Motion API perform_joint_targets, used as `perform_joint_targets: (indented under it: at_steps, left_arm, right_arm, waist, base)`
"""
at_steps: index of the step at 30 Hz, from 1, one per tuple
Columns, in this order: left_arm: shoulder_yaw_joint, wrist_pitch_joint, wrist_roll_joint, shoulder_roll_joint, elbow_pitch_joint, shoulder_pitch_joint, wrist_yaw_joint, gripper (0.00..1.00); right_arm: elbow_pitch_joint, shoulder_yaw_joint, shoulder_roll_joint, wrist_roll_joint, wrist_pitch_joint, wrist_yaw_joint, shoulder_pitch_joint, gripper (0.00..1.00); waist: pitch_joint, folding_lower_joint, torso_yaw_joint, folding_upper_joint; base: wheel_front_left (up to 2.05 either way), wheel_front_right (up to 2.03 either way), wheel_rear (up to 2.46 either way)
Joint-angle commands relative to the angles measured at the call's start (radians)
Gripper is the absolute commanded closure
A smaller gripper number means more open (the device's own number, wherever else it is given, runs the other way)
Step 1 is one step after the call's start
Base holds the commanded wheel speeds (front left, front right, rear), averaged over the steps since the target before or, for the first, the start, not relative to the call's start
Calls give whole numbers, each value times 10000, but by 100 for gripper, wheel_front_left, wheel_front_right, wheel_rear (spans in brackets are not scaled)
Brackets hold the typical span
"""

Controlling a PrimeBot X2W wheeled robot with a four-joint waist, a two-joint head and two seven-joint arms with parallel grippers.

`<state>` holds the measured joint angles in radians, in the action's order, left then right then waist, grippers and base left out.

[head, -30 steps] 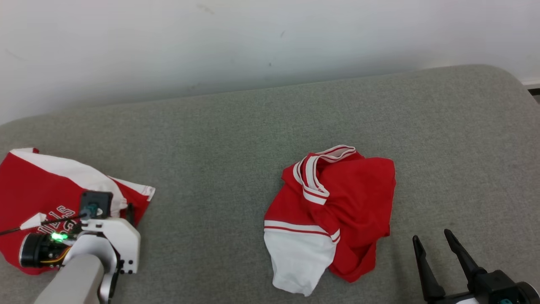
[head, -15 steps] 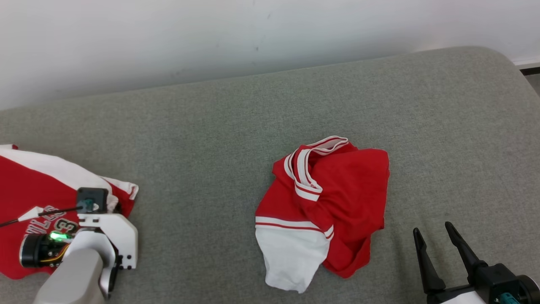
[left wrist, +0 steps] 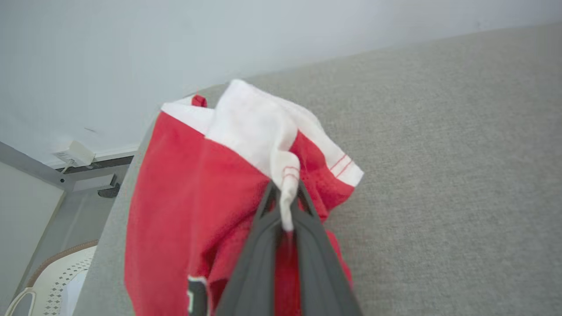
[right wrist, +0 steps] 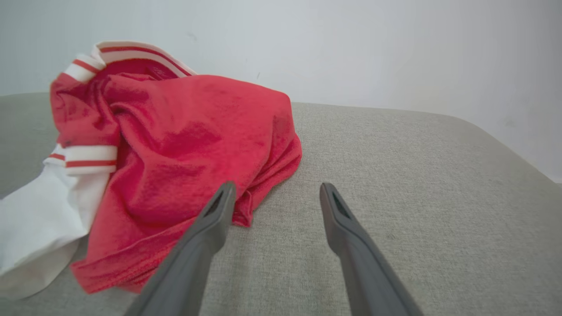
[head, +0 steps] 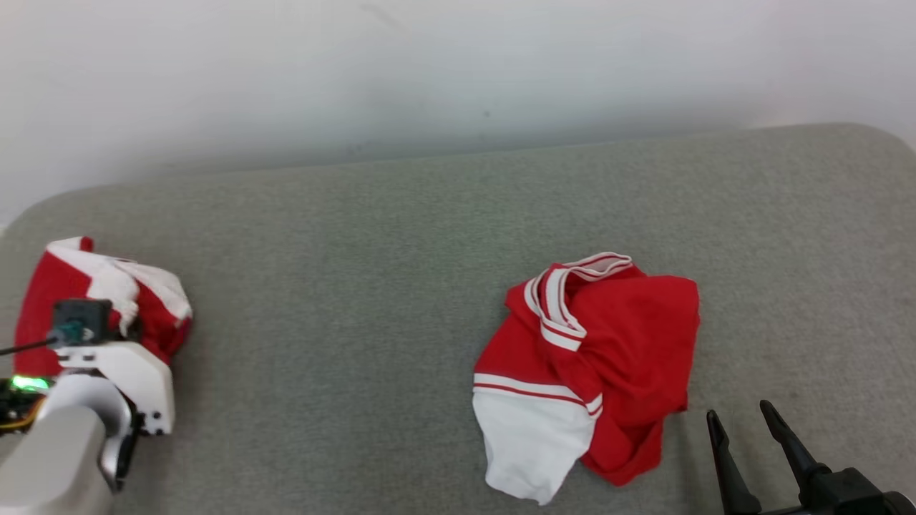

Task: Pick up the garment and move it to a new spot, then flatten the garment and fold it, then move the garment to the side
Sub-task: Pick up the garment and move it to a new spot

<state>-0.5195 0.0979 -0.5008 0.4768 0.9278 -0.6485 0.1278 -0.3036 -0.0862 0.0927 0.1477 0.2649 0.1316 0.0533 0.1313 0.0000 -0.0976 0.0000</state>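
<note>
Cloth of grey colour covers the whole desk [head: 358, 286], which has round corners and reaches back to a plain white wall [head: 429, 71]. On the desk are two garments in red and white, well apart from each other.

The bigger heap is the loose garment [head: 615, 357], right of the middle. It is crumpled, with the red body on top, a striped collar band standing up at the far side, and a white part pointing toward the robot.

The held garment [head: 43, 300] is at the far left end of the desk, close to the edge, bunched into a narrow bundle. I cannot tell if it is fully lifted or if its lower part rests on the cloth.

The pale left forearm [head: 50, 458] comes up from the lower left corner of the head view. The left tool [left wrist: 285, 193] is closed tightly and pinches a white fold of the held garment between its two dark fingers, with red cloth hanging on both sides.

The right tool [head: 738, 413] is at the lower right, its fingers spread wide with nothing between them. It is just beside the near right edge of the loose garment, and whether one finger touches the red hem is not clear.

Beyond the desk edge, the left wrist view shows a white perforated chair or basket [left wrist: 52, 272] and a small white box [left wrist: 74, 153] at the foot of the wall. A small red loop [left wrist: 199, 101] sticks up at the top of the held garment.
</note>
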Motion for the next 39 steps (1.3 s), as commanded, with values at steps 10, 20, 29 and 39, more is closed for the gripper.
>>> perform_joint_targets:
  at_steps: [10, 20, 29, 39]
  left_arm:
    - [954, -609, -664, 1708, -1637, 720, 789, 100]
    - [1839, -960, -1500, 2202, -2218, 1975, 1771, 0]
    - [2730, -530, -2321, 2426, -2803, 3018, 2206, 0]
    - [2843, 1150, -2191, 1665, -5828, 3698, 2327, 0]
  right_arm:
    - [-36, -96, 64, 1, -8, -18, -218, 0]
    - [-97, -206, 73, 30, -8, -18, -266, 0]
    - [-66, -65, 179, 55, -8, -18, -365, 0]
    - [22, -2, 197, -48, -8, -18, -511, 0]
  waist:
    - [-535, 0, 912, 0]
    - [-524, 0, 893, 0]
    - [-617, 0, 655, 0]
    - [-1000, 0, 781, 0]
  base:
    - [0, 0, 0]
    - [0, 0, 0]
    - [0, 0, 0]
    - [0, 0, 0]
